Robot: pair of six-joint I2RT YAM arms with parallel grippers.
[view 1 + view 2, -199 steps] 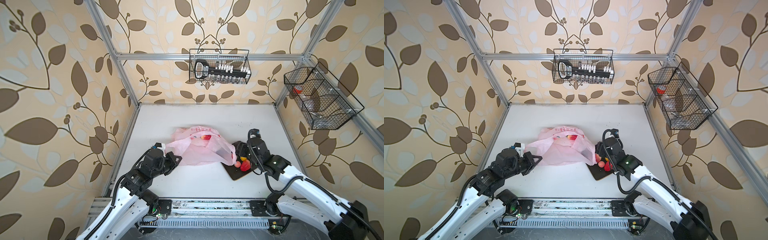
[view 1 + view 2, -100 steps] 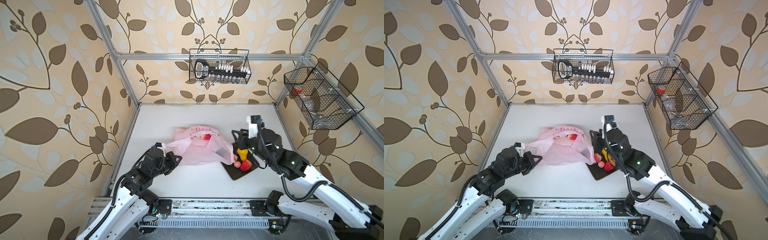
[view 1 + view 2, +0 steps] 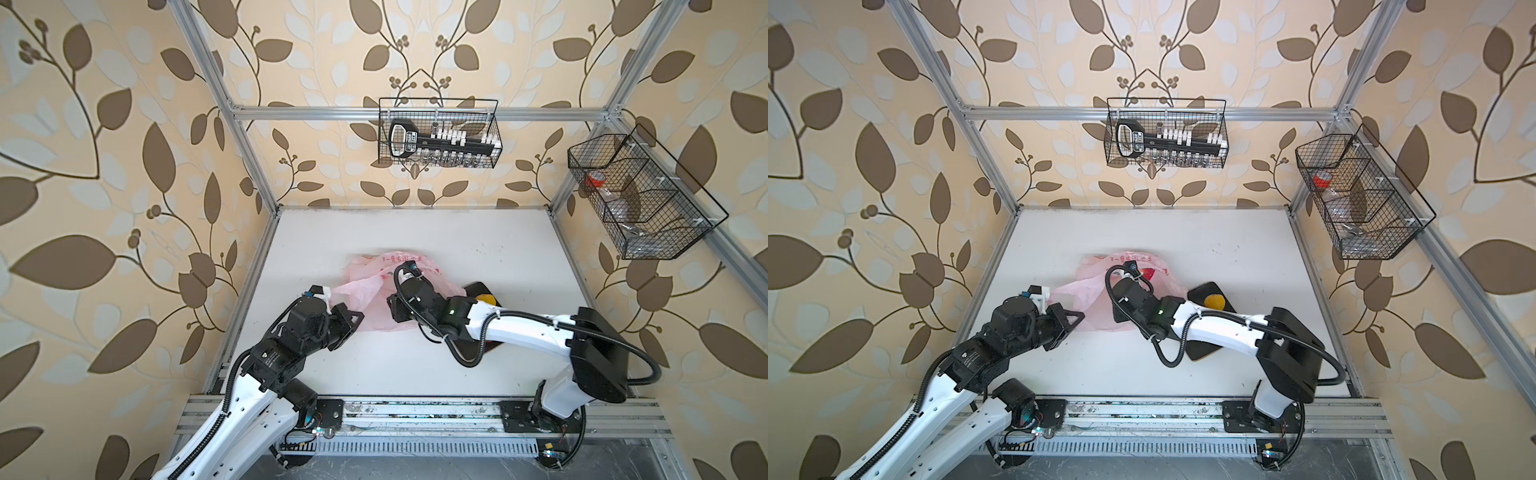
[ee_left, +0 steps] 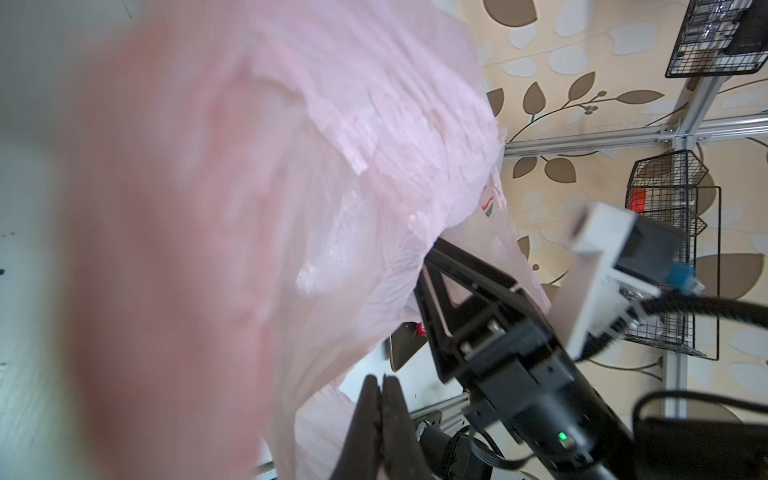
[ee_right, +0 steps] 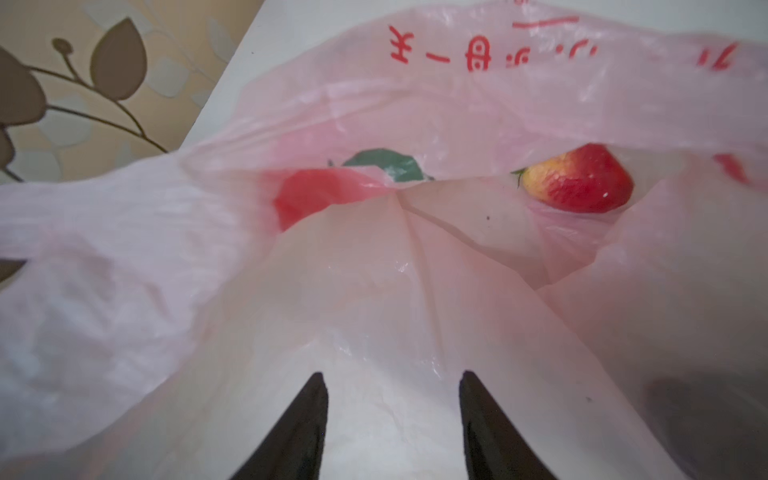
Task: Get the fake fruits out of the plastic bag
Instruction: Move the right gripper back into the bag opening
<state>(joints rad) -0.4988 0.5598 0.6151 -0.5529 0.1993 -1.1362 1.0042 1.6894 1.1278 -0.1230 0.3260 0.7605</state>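
**Inspector:** Location of the plastic bag (image 3: 365, 268) (image 3: 1092, 270)?

**Onlooker:** Near the middle of the white counter (image 3: 415, 365). It is crumpled, and its mouth faces roughly 5 o'clock. The red lettering (image 5: 440, 52) runs along its far edge, at 12 o'clock.

**Inspector:** Left tool (image 4: 379, 378)?

**Onlooker:** At the bag's 8 o'clock edge in both top views. Its jaws are pressed flat together on a fold of the pink film, and that side of the bag stands raised off the counter.

**Inspector:** Right tool (image 5: 391, 374)?

**Onlooker:** It reaches in from 4 o'clock, across the dark tray (image 3: 478, 286) (image 3: 1200, 291), and sits inside the bag's mouth. Its jaws stand moderately apart with nothing between them. Only the bag's lower film lies beneath.

**Inspector:** Fruits?

**Onlooker:** One red strawberry (image 5: 577, 183), yellowish toward the stem, lies deep inside the bag, and another red fruit with green leaves lies to its left, partly behind the film. Both are ahead of the right tool and well apart from its fingers (image 5: 307, 415). One yellow-orange fruit (image 3: 485, 298) (image 3: 1214, 301) rests on the tray, at the bag's 3 o'clock. The right arm hides the rest of the tray, so I cannot tell what else lies there.
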